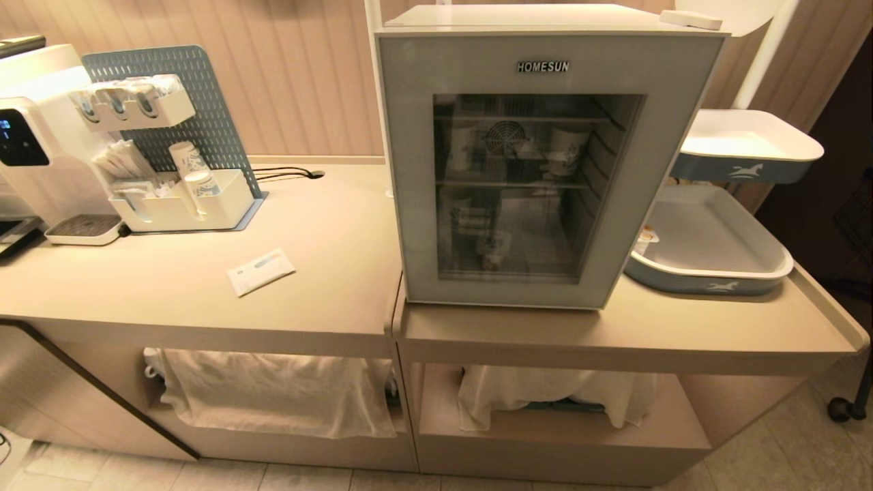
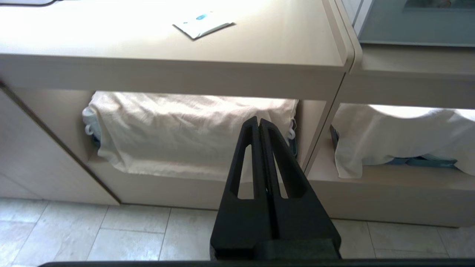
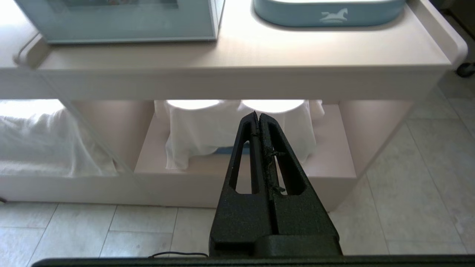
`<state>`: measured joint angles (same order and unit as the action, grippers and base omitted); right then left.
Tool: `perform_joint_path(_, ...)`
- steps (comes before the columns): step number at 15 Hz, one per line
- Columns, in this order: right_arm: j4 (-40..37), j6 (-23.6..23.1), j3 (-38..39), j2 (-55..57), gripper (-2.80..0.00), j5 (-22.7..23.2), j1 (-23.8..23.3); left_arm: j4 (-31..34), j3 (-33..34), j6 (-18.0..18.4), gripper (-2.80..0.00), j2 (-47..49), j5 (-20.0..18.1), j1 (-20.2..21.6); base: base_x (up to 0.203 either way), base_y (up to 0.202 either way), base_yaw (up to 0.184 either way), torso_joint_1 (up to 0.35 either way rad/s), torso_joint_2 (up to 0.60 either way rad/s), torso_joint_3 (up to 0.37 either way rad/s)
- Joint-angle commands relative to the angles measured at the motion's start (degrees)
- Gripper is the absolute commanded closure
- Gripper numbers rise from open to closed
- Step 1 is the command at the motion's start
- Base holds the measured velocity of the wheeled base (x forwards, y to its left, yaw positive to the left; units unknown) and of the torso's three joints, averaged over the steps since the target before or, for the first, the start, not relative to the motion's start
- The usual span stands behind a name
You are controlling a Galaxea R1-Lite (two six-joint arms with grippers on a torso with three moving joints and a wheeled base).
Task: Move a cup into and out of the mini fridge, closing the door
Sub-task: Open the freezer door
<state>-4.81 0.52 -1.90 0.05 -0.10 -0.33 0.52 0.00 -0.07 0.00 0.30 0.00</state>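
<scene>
**Inspector:** Where is the cup [image 1: 644, 240] sitting?

**Assistant:** A small white cup is resting at the near-left corner of the lower grey-blue tray [image 1: 709, 281], just beside the mini fridge [image 1: 545, 20] on the table [image 1: 327, 273]. It is largely hidden by the fridge, so its lid cannot be made out.

**Inspector:** And the door [image 1: 545, 170]?

**Assistant:** It is lying flush against the cabinet. Taller cups are showing dimly through the glass.

**Inspector:** The tools?

**Assistant:** The left tool [image 2: 258, 124] and right tool [image 3: 258, 118] are both hanging low before the table front, fingers pressed together, gripping nothing.

**Inspector:** Recommendation for the opening step?

**Assistant:** In my judgement, one tool should be parting its fingers, catching the door's free edge and swinging it wide, keeping the tray clear.
</scene>
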Motion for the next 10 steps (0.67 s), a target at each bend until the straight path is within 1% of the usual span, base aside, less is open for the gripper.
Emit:
perform_joint_path(1, -0.03, 0.01, -0.03, 0.13, 0.0, 0.01, -0.02, 0.0, 0.06, -0.01, 0.0, 0.09, 0.05, 0.0, 0.194, 0.0, 0.004, 0.005, 0.0, 0.005)
perform_joint_path(4, -0.03, 0.0, -0.03, 0.13, 0.0, 0.01, -0.02, 0.0, 0.07, -0.1, 0.0, 0.09, 0.05, 0.0, 0.168, 0.0, 0.002, 0.004, 0.0, 0.001)
perform_joint_path(5, -0.03, -0.08, -0.12, 0.13, 0.0, 0.01, -0.02, 0.0, 0.09, -0.08, 0.0, 0.09, 0.05, 0.0, 0.059, 0.0, -0.002, 0.004, 0.02, -0.001)
perform_joint_path(8, -0.03, -0.08, -0.04, 0.13, 0.0, 0.01, -0.02, -0.26, -0.2, 0.68, 0.0, 0.13, 0.26, 0.04, 0.0, 0.0, 0.0, 0.0, 0.0, 0.0)
perform_joint_path(9, -0.03, -0.08, -0.11, 0.13, 0.0, 0.01, -0.02, -0.02, -1.91, 1.62, 0.0, 0.15, 0.37, 0.02, 0.0, 0.0, 0.0, 0.0, 0.0, 0.0)
perform_joint_path(10, -0.03, -0.08, -0.12, 0.13, 0.0, 0.01, -0.02, 1.28, -6.29, 2.03, 0.0, 0.5, 0.92, 0.01, 0.0, 0.0, 0.0, 0.0, 0.0, 0.0)
